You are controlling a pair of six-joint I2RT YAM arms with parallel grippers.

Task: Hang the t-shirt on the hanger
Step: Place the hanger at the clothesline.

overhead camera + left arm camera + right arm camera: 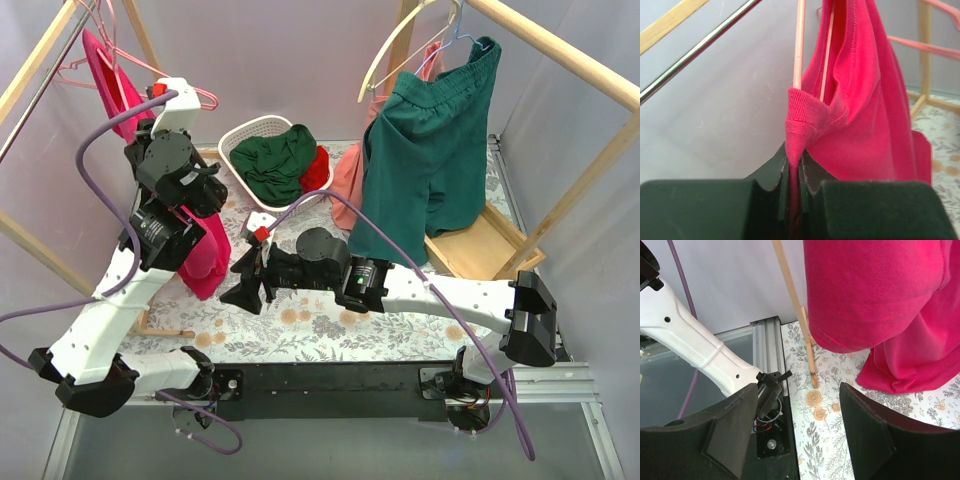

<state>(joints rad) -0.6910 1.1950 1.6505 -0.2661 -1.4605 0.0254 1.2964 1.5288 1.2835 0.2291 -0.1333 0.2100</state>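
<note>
The magenta t-shirt (pixel 205 255) hangs from the upper left rail down to the table. My left gripper (pixel 158 95) is raised at the rail and shut on the ribbed neck edge of the t-shirt (pixel 860 115); in the left wrist view the cloth is pinched between the jaws (pixel 794 175). A thin pink wire hanger (pixel 799 50) runs down into the neck opening. More pink hangers (pixel 190 92) hang beside it. My right gripper (pixel 243 290) is open and empty, well above the table just right of the shirt's hanging bottom (pixel 880 295).
A white basket (pixel 240 135) holds a dark green garment and a red cloth. Dark green shorts (pixel 430 160) hang on a blue hanger (pixel 395 45) at the right. A wooden rack leg (pixel 795 305) stands by the shirt. A wooden tray (pixel 480 245) lies right.
</note>
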